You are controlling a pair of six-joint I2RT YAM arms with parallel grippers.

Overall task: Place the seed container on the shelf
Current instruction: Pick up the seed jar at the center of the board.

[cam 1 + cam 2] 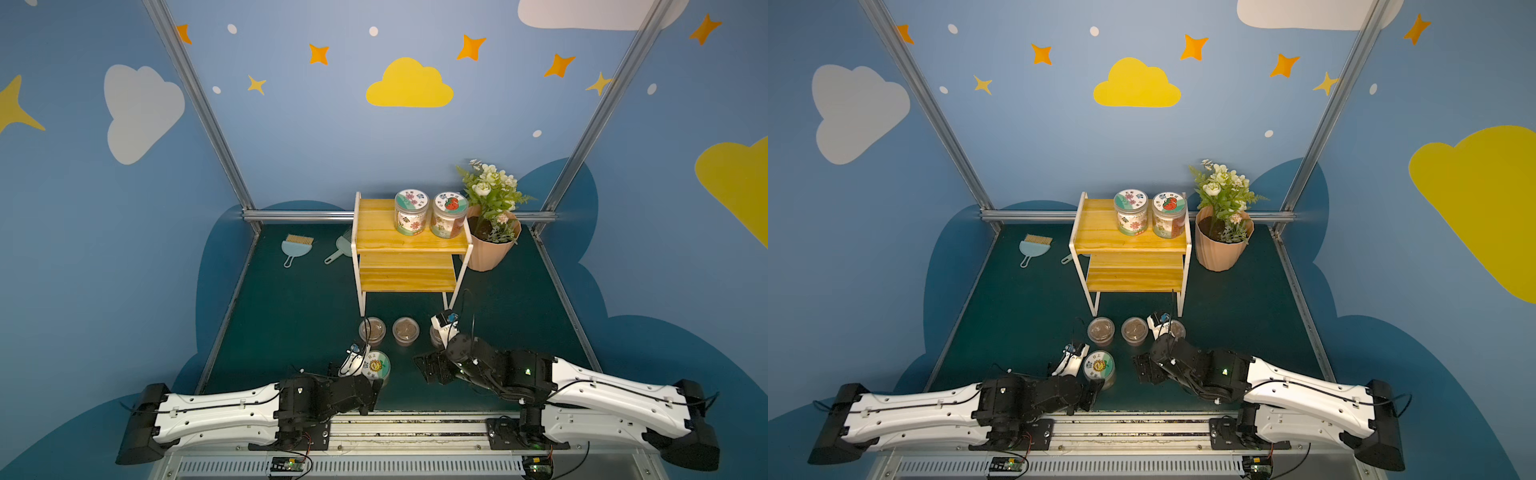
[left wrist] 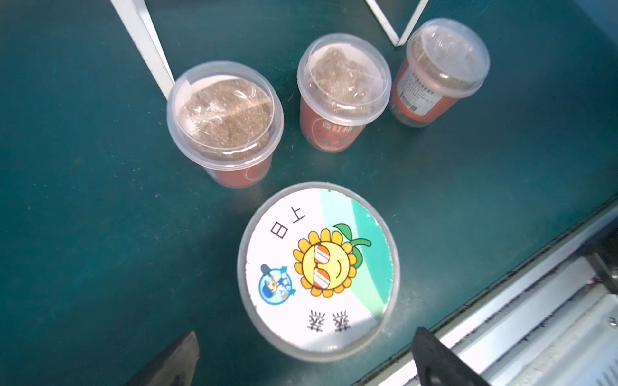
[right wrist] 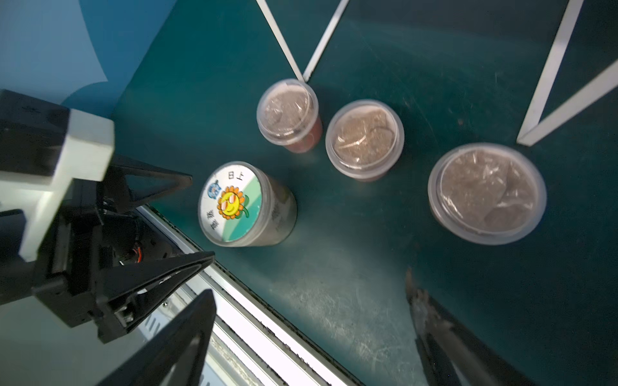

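The seed container (image 1: 376,365) (image 2: 317,267) (image 3: 234,204) is a clear jar with a sunflower picture on its white and green lid. It stands upright on the green table near the front edge. My left gripper (image 2: 306,334) (image 1: 370,387) is open, its two dark fingertips spread wider than the jar and just short of it, touching nothing. My right gripper (image 3: 307,284) (image 1: 428,370) is open and empty over bare table to the right of the jar. The shelf (image 1: 374,224) (image 1: 1096,228) stands behind, mid-table, yellow boards on a white frame.
Two labelled jars (image 1: 411,212) (image 1: 449,214) occupy the right half of the shelf's top board. Three lidded soil cups (image 1: 372,330) (image 1: 405,330) (image 3: 486,194) stand in a row before the shelf legs. A flower pot (image 1: 490,245) is right of the shelf; a brush (image 1: 296,249) and dustpan (image 1: 338,251) lie left.
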